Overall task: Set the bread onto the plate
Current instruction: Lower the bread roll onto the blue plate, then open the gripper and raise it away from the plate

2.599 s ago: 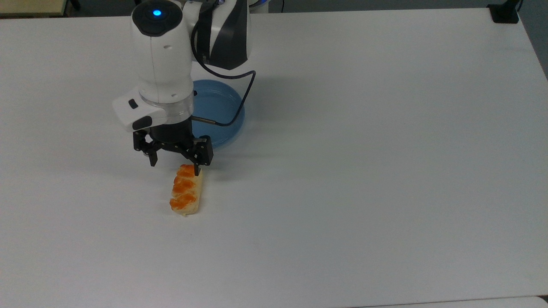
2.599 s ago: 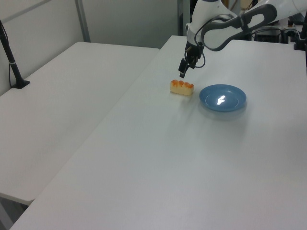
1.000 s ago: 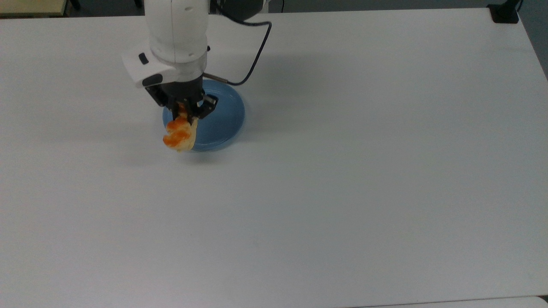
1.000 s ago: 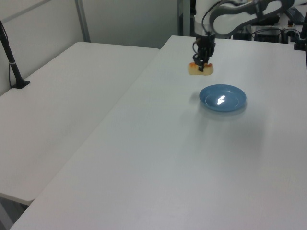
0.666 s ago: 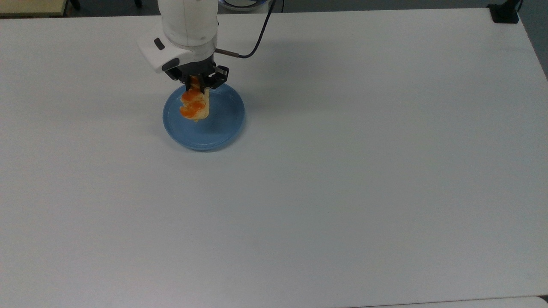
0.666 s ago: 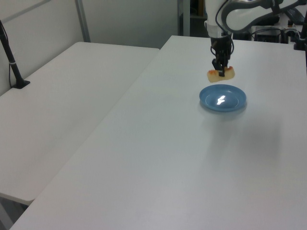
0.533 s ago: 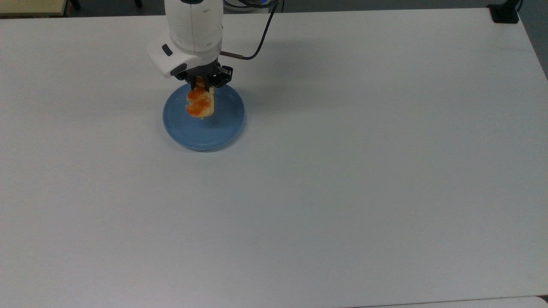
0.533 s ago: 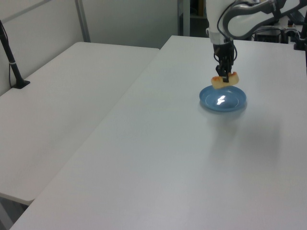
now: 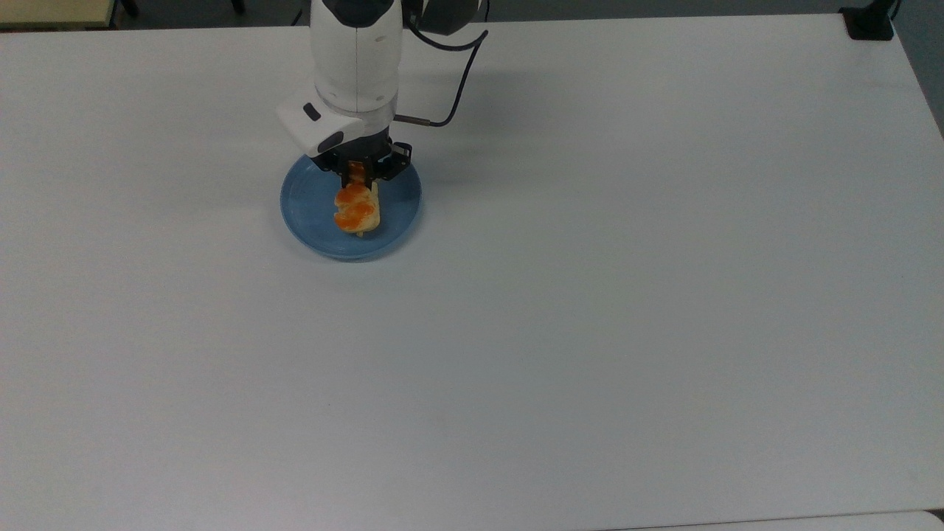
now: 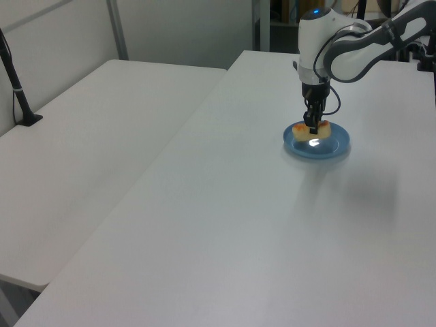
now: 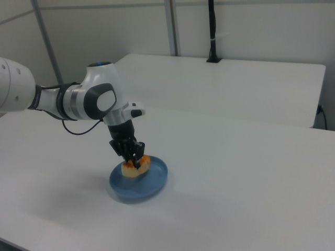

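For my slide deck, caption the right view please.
Gripper holds the bread low over the blue plate on a white table.

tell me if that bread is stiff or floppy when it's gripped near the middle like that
Probably stiff: the bread sticks out from the gripper, which pinches it near the middle, without sagging. It likely is light, since that grip holds it. Released over the plate, it should lie flat rather than roll, being oblong with a flat base.

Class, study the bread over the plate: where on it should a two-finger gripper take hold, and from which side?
Grip the bread across its narrow width, coming from above: its cream sides are flat. The gripper holds it so over the plate.
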Controlling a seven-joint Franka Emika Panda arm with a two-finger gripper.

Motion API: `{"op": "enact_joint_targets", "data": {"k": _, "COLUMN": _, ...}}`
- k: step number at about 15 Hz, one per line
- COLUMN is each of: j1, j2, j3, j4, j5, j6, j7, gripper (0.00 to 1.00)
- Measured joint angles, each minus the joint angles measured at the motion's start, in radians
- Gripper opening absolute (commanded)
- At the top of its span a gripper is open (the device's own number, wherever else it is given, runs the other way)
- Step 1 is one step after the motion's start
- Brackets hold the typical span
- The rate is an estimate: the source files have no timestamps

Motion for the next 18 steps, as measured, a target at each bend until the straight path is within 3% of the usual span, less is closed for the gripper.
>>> {"op": "enact_joint_targets", "data": {"k": 4, "j1": 0.000, "j2": 0.015, "j3": 0.000, "j4": -0.001, "j5": -0.014, "j6": 0.002, "j7": 0.000, "gripper": 1.00}}
{"op": "enact_joint_targets", "data": {"k": 13, "j1": -0.005, "j2": 0.023, "j3": -0.001, "j4": 0.025, "j5": -0.014, "j6": -0.044, "j7": 0.050, "gripper": 1.00}}
{"op": "enact_joint_targets", "data": {"k": 18, "j1": -0.053, "j2": -0.045, "j3": -0.005, "j4": 0.267, "j5": 0.017, "j6": -0.353, "j7": 0.057, "gripper": 1.00}}
